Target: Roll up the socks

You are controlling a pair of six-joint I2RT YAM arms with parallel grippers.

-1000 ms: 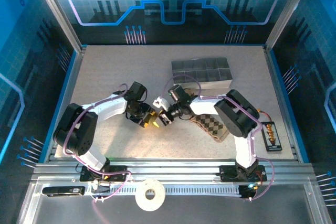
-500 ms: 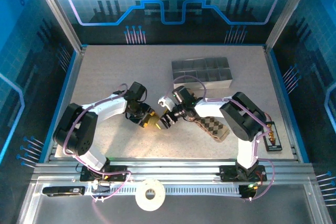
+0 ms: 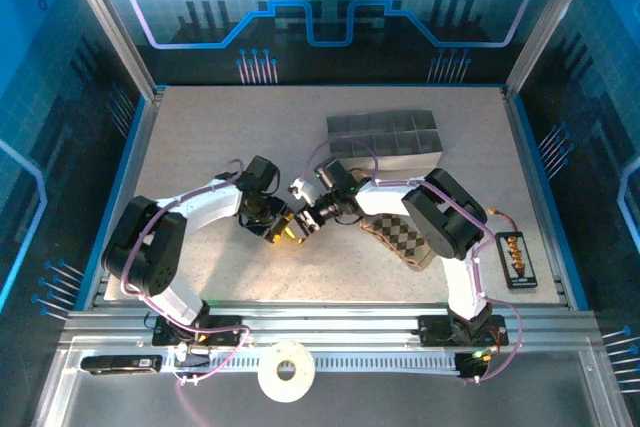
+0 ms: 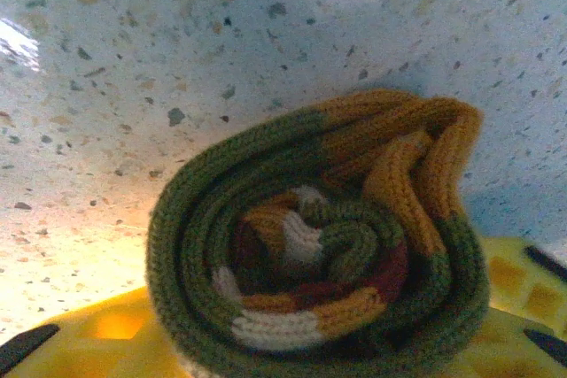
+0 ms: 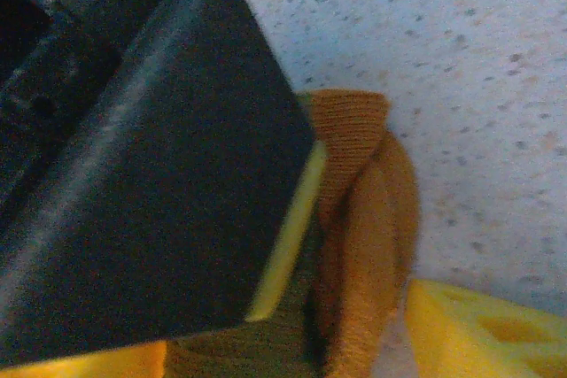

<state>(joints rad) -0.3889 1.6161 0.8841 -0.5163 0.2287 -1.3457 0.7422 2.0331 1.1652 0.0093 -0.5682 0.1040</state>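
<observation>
The olive-green sock, with orange and cream stripes, is wound into a tight roll on the table. My left gripper is shut on it, with a yellow pad on each side of the roll. From above, the left gripper and right gripper meet at the roll. My right gripper is closing on the roll's orange end, with the left gripper's black finger close beside it. The brown and tan checked sock lies flat under the right arm.
A grey compartment tray stands behind the right arm. A small black device lies at the right edge of the table. A roll of tape sits on the front rail. Open tabletop lies to the far left.
The right wrist swung slightly right, then came back left onto the roll's end, and its elbow shifted. The left arm and the roll have stayed put.
</observation>
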